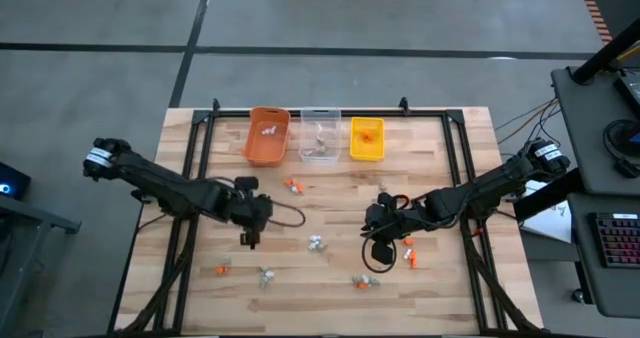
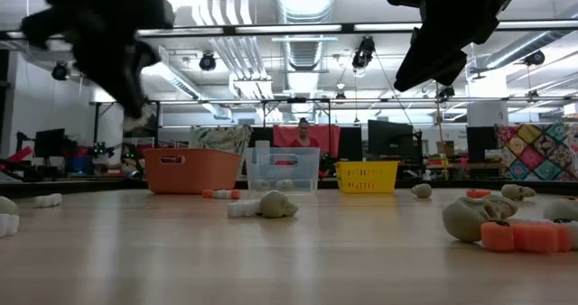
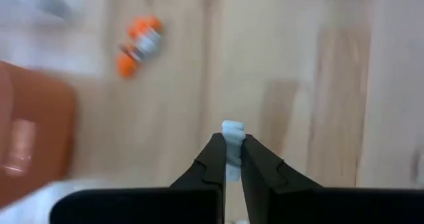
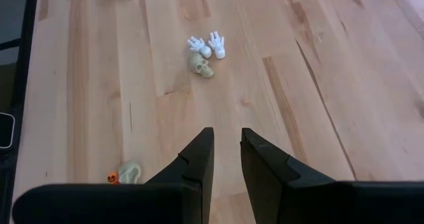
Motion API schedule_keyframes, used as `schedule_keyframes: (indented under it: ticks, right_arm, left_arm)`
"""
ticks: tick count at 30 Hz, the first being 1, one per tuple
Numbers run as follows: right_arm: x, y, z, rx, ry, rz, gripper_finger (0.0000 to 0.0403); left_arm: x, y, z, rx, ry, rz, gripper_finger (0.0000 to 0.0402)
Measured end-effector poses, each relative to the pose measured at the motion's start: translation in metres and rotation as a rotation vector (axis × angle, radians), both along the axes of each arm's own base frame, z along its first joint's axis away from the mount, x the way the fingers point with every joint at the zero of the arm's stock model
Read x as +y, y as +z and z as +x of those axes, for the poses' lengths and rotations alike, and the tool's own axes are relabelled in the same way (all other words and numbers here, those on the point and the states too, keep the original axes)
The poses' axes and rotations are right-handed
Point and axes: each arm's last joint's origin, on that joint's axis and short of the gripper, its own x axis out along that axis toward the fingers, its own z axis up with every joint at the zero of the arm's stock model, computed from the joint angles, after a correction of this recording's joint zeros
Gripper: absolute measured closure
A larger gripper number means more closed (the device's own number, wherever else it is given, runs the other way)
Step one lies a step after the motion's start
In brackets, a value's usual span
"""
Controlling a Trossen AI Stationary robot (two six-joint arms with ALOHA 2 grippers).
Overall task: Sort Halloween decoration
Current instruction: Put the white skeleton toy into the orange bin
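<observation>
Small Halloween decorations lie scattered on the wooden table: an orange pair (image 1: 292, 185), white hands (image 4: 207, 45) beside a grey-tan skull (image 4: 200, 65), and others near the front edge (image 1: 265, 275). My left gripper (image 3: 230, 148), left of the table's middle (image 1: 250, 238), is shut on a small white trinket (image 3: 232, 127). My right gripper (image 4: 227, 141) hangs above the table right of the middle (image 1: 375, 240), its fingers a little apart with nothing between them. My left gripper pinches the white trinket between its two fingertips (image 3: 213, 151); the trinket's end (image 3: 232, 126) sticks out past the tips. The fingers slant down from above. The trinket is lifted clear of the table.
Three bins stand in a row at the far edge: orange (image 1: 268, 136), clear (image 1: 320, 135) and yellow (image 1: 367, 139), each with a few trinkets inside. More trinkets lie at the near right (image 1: 409, 256) and near left (image 1: 221, 269). A black frame (image 1: 200, 128) borders the table.
</observation>
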Motion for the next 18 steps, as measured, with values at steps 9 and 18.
schedule_keyframes:
  ticks: [9, 18]
  right_arm:
    - [0.0, 0.003, 0.003, -0.056, 0.011, -0.034, 0.0337]
    - [0.001, 0.008, 0.008, -0.125, 0.006, -0.056, 0.0337]
  left_arm:
    - [0.046, 0.046, 0.017, -0.19, 0.09, 0.065, 0.04]
    - [0.123, 0.061, 0.028, -0.158, 0.184, 0.12, 0.04]
